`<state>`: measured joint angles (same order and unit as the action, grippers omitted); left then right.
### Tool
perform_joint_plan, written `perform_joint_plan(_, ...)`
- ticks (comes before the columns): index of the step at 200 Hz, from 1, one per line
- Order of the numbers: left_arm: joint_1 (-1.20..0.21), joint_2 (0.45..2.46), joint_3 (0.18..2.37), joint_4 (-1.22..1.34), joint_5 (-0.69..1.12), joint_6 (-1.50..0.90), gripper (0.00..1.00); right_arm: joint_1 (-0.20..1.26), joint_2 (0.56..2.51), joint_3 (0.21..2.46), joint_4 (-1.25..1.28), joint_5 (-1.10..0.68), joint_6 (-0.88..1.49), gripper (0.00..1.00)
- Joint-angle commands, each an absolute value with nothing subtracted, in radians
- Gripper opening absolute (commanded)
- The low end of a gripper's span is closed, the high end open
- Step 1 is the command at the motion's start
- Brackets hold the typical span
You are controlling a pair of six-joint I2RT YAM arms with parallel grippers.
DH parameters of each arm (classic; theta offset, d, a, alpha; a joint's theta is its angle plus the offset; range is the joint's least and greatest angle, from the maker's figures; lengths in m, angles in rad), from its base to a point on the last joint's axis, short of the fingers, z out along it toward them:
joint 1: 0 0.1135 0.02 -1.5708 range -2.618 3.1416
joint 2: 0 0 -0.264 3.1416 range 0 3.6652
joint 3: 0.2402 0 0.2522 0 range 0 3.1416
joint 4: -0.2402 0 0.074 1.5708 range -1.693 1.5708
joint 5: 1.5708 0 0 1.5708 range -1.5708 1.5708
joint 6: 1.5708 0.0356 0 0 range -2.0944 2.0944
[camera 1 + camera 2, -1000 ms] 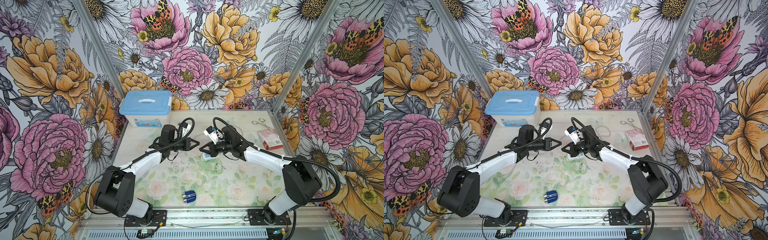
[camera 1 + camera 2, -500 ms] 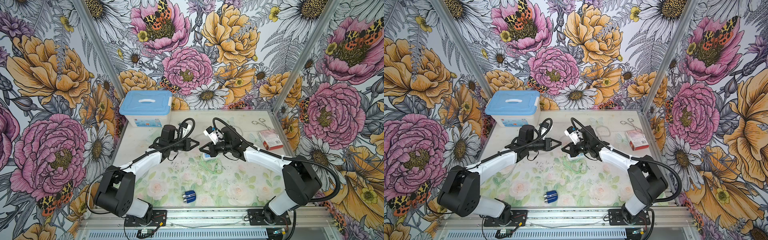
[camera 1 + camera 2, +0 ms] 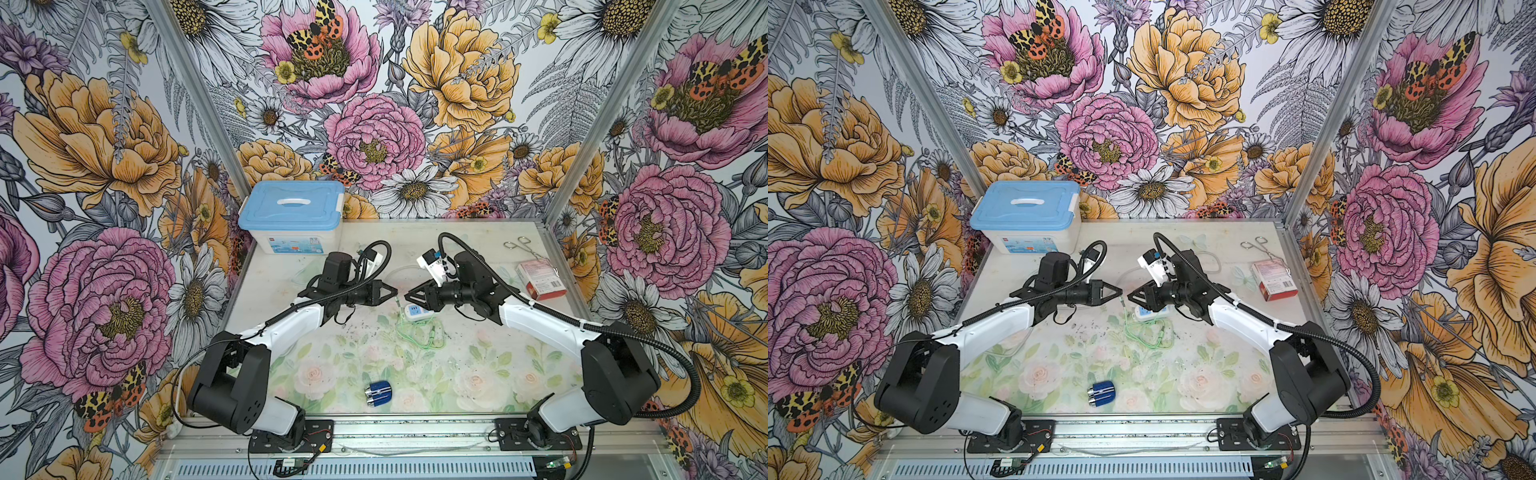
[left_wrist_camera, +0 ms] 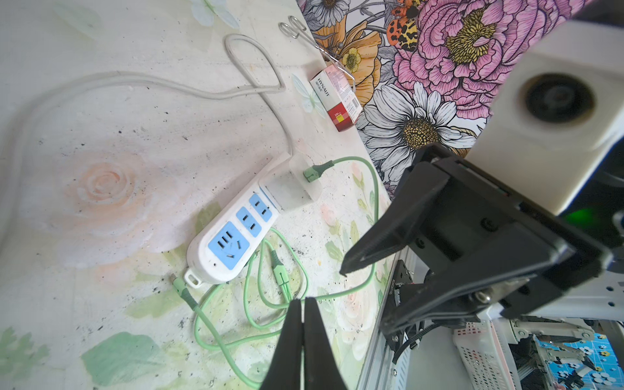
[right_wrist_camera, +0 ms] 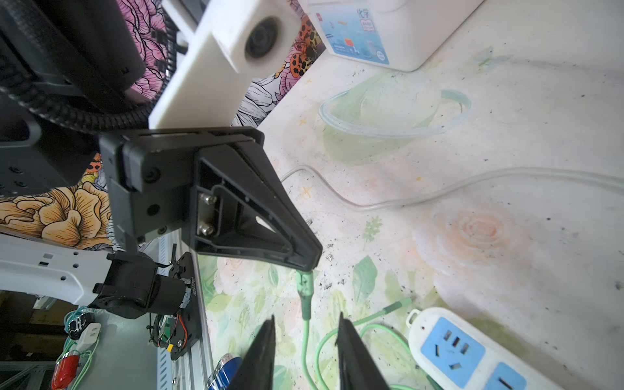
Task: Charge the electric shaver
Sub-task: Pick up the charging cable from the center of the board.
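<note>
While the left tool point(image 3: 394, 291) is clenched on the plug end of the green cable point(image 5: 305, 280), the right tool point(image 3: 408, 296) is held with its jaws parted, tip to tip with the left one and just beside it. In the right wrist view the cable is seen hanging from the left tool's tip and running between the right tool's spread fingers point(image 5: 263, 354); whether it is touched by them cannot be told. The power strip point(image 3: 415, 311) is seen on the counter point(image 3: 498, 365) just under the right tool, with the cable's loose loops beside it. The electric shaver point(image 3: 377, 392) is seen lying on its side well apart from both tools. It is placed far behind their tips, back toward the arm bases and roughly midway between them, near the counter's front edge.
</note>
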<state>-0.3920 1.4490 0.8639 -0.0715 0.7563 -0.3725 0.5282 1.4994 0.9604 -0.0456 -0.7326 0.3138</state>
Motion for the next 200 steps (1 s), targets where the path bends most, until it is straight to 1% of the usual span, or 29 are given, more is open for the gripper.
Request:
perform_joint_plan(1,-0.384,1.417,0.879,-0.091,0.775,-0.340,0.00,0.520,1.508,0.975,-0.031,-0.848,0.291,0.34)
perform_joint_plan(63,-0.387,1.379,0.882,-0.086,0.814,-0.344,0.00,0.520,1.588,1.025,-0.020,-0.907,0.268,0.36)
perform_joint_plan(130,-0.403,1.388,0.884,-0.047,0.842,-0.361,0.00,0.526,1.616,1.037,0.031,-0.926,0.292,0.37)
perform_joint_plan(188,-0.405,1.385,0.884,-0.034,0.842,-0.370,0.00,0.535,1.640,1.049,0.046,-0.933,0.301,0.32)
perform_joint_plan(200,-0.404,1.385,0.884,-0.032,0.844,-0.371,0.00,0.538,1.643,1.049,0.052,-0.931,0.302,0.30)
